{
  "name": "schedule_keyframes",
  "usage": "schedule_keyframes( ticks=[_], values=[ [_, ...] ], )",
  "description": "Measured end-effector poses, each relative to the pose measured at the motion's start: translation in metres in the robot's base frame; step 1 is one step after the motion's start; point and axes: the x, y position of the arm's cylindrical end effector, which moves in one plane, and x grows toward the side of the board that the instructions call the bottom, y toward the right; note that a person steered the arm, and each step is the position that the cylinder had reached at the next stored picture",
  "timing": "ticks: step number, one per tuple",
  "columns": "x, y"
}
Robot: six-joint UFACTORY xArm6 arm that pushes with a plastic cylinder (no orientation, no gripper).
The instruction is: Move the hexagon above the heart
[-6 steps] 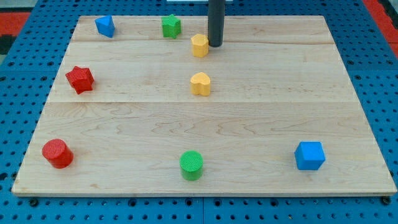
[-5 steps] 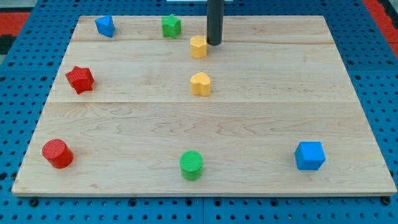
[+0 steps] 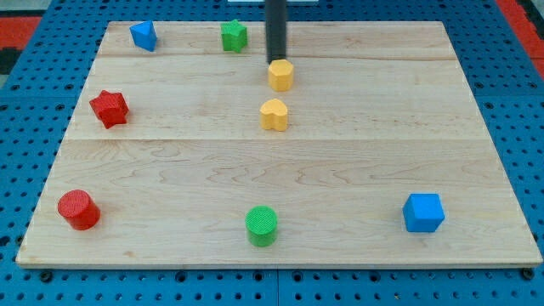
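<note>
A yellow hexagon block point(image 3: 280, 75) sits on the wooden board point(image 3: 357, 153) near the view's top centre. A yellow heart block point(image 3: 274, 114) lies just below it, slightly to the left, with a small gap between them. My tip point(image 3: 276, 61) stands at the hexagon's upper edge, touching or nearly touching it.
A green star point(image 3: 234, 35) and a blue block point(image 3: 144, 35) lie along the view's top left. A red star point(image 3: 110, 108) is at the left. A red cylinder point(image 3: 78, 209), a green cylinder point(image 3: 262, 225) and a blue cube point(image 3: 422, 212) lie along the bottom.
My tip has moved left, from the hexagon's upper right to just above it. The hexagon has shifted a little right and down, toward the heart. Other blocks have not moved.
</note>
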Motion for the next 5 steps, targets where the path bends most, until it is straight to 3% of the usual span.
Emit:
schedule_keyframes(
  ticks=[1, 2, 4, 5],
  values=[
    [0.022, 0.030],
    [-0.005, -0.027],
    [0.042, -0.074],
    [0.047, -0.022]
  ],
)
